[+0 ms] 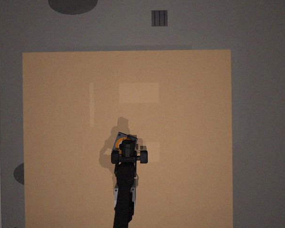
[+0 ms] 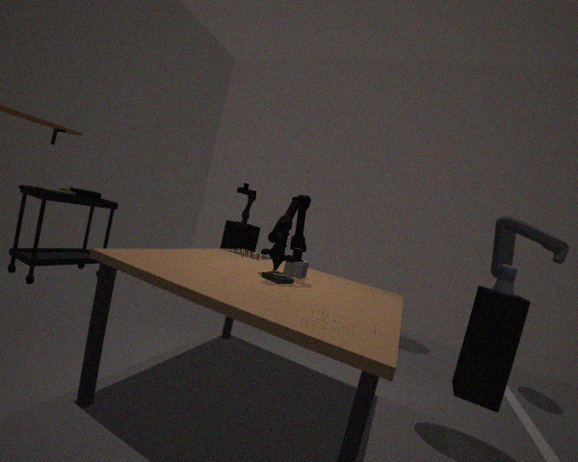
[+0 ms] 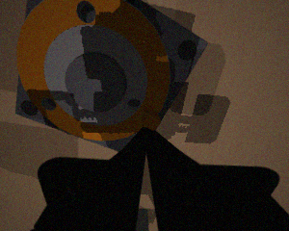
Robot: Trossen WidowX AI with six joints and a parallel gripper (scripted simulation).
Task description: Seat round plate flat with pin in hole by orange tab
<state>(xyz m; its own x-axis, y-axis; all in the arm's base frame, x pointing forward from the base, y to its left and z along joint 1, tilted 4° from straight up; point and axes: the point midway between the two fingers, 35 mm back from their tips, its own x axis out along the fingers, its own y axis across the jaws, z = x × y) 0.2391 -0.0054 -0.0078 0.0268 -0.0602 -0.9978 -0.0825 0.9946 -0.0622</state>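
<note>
The round plate (image 1: 118, 143) (image 3: 31, 53) has an orange ring and a grey centre. It lies over the dark grey square base (image 1: 125, 135) (image 2: 280, 279) (image 3: 175, 36). Dark holes show in the ring at its top and lower left in the wrist view. I cannot make out the pin or tell the tab apart, nor whether the plate lies flat. My gripper (image 2: 275, 269) (image 3: 146, 132) is shut and empty. Its tips are at the plate's lower edge in the wrist view; whether they touch it I cannot tell. The arm hides much of the plate in the overhead view.
The wooden table (image 1: 186, 110) (image 2: 204, 278) carries the base. A light grey block (image 2: 296, 269) stands close behind the base at the arm's foot. A dark cart (image 2: 63, 196) and another arm (image 2: 504, 248) on a black pedestal stand off the table.
</note>
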